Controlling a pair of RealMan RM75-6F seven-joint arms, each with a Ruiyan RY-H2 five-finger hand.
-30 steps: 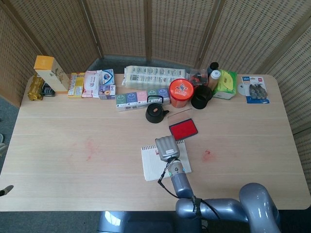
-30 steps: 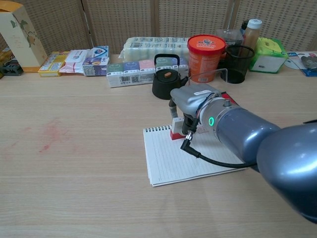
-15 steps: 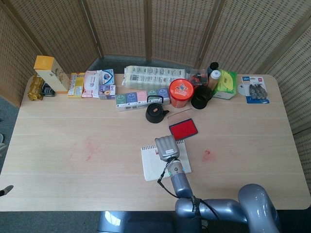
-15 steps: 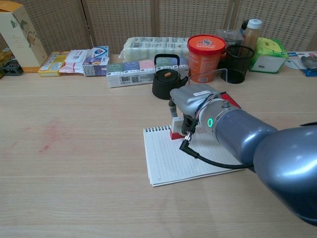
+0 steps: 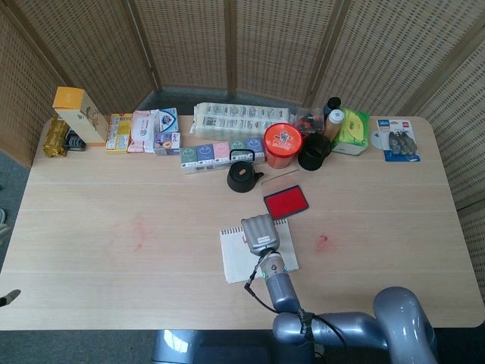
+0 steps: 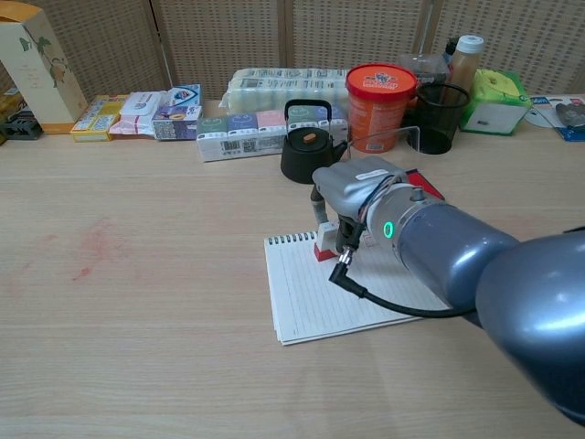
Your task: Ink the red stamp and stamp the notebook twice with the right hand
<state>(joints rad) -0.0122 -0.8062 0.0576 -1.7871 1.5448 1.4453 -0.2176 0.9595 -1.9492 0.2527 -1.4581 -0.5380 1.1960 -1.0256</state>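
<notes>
My right hand (image 6: pixel 355 188) grips the red stamp (image 6: pixel 324 251), whose white handle and red base show below the fingers. The stamp's base is down on the upper part of the lined notebook (image 6: pixel 311 297), close to its spiral edge. From the head view the right hand (image 5: pixel 259 233) covers the stamp and the notebook's (image 5: pixel 236 263) top right part. The red ink pad (image 5: pixel 286 201) lies open just beyond the notebook; in the chest view only a corner of the ink pad (image 6: pixel 426 186) shows behind the wrist. Only the tip of my left hand is in sight, at the head view's left edge.
A black teapot (image 6: pixel 304 146), an orange tub (image 6: pixel 380 94) and a black mesh cup (image 6: pixel 436 118) stand just behind the pad. Boxes and packets (image 5: pixel 220 136) line the table's far edge. Red ink smudges (image 5: pixel 323 242) mark the tabletop.
The right hand and the stamp have shifted slightly nearer and lower on the page. Nothing else has moved.
</notes>
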